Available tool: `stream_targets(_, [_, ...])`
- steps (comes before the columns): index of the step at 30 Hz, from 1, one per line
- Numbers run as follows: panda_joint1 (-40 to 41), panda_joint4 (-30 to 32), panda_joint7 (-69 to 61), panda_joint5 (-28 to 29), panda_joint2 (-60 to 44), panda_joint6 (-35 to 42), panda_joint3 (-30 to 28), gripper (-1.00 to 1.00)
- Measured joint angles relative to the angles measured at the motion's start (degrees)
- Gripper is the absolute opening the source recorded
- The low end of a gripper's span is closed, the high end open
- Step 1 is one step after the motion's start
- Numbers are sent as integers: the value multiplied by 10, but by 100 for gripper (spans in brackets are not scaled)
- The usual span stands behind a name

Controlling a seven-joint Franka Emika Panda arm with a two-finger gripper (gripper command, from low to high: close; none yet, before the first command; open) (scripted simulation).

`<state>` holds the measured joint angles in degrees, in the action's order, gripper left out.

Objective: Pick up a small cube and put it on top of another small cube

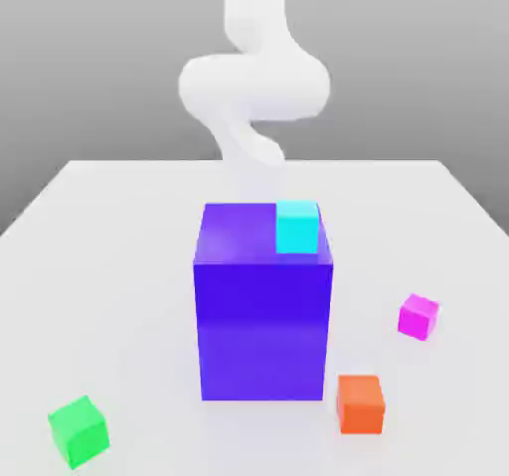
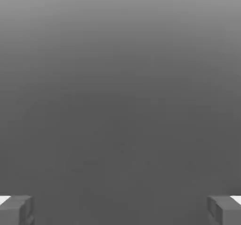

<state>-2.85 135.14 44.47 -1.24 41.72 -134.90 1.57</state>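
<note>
My gripper, fingers spread wide and empty; magenta cube on the table near the blue block.

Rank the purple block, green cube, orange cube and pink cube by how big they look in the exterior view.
1. purple block
2. green cube and orange cube, about alike
3. pink cube, though it sits farther back

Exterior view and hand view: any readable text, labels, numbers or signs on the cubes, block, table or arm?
None. The magenta cube, orange cube, cyan cube, green cube, blue-purple block, table and arm all have plain, unmarked faces.
</note>
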Motion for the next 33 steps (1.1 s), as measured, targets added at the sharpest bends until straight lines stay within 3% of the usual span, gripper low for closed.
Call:
stream_targets(12, [-163, 184, -62, -46, -241, -179, 112, 0])
stream_targets(18, [-241, 283, -53, -13, -385, -283, 191, 0])
stream_targets(21, [-258, 292, 4, 72, -453, -331, 170, 0])
stream_targets(26, [-373, 273, 81, 176, -557, -413, 34, 0])
stream_targets(27, [-390, 270, 86, 181, -572, -425, 16, -100])
stream_targets(33, [-397, 268, 90, 186, -579, -431, 7, -100])
